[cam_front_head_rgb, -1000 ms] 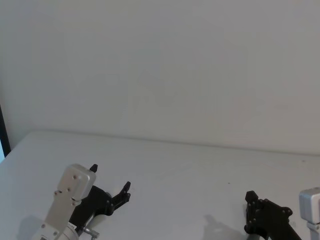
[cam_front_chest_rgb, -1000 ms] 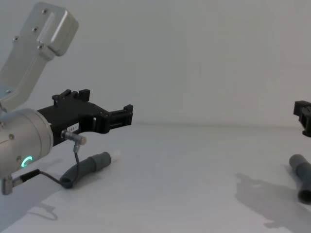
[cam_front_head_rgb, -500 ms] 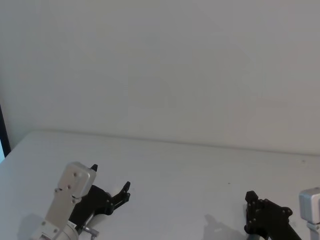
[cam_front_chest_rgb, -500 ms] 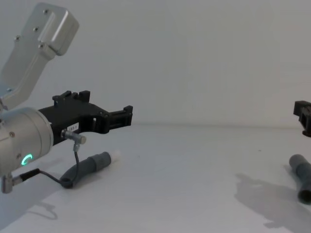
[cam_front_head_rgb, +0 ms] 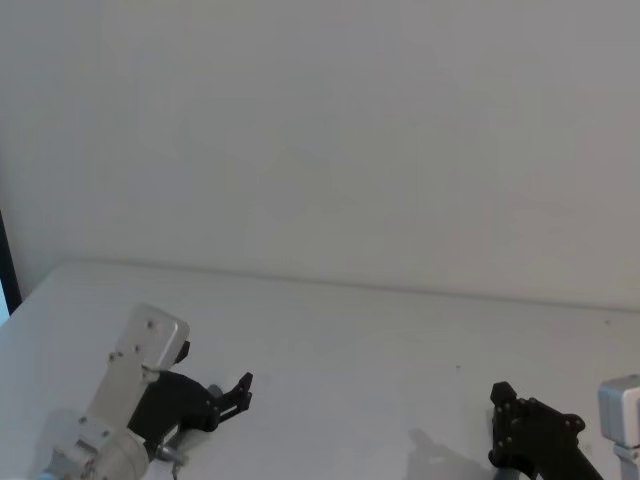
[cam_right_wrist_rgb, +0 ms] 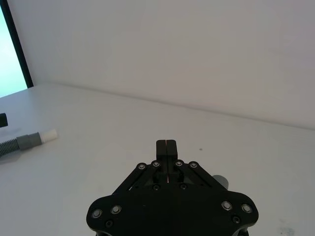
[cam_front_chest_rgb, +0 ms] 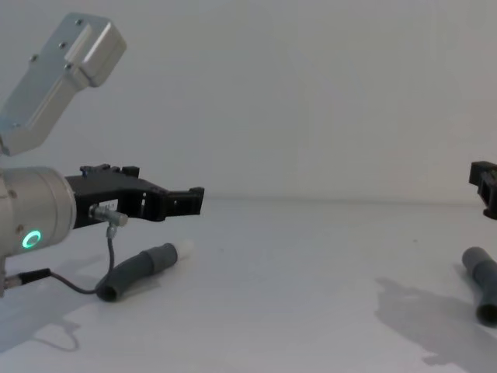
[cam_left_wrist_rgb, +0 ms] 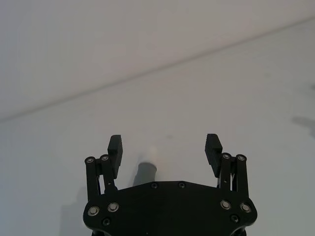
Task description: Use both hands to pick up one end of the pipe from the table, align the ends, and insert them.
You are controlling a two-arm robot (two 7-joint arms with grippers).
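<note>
Head view: the left gripper (cam_front_head_rgb: pixel 215 372) hovers low over the bench (cam_front_head_rgb: pixel 350 330), jaws wide apart; the right gripper (cam_front_head_rgb: pixel 501 392) hangs at the right, jaws together. Left wrist view: the white-tipped pipe piece (cam_left_wrist_rgb: pixel 146 169) lies on the bench just beyond the parted jaws. Right wrist view: jaws pressed together. Chest view: the socket pipe piece (cam_front_chest_rgb: pixel 483 284) lies on the bench below the right gripper

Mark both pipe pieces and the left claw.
white-tipped pipe piece (cam_front_chest_rgb: pixel 144 266), chest view, middle of its grey body.
other pipe piece (cam_front_chest_rgb: pixel 481 281), chest view, its grey side.
left claw (cam_left_wrist_rgb: pixel 164 145), left wrist view, midway between fingertips.
</note>
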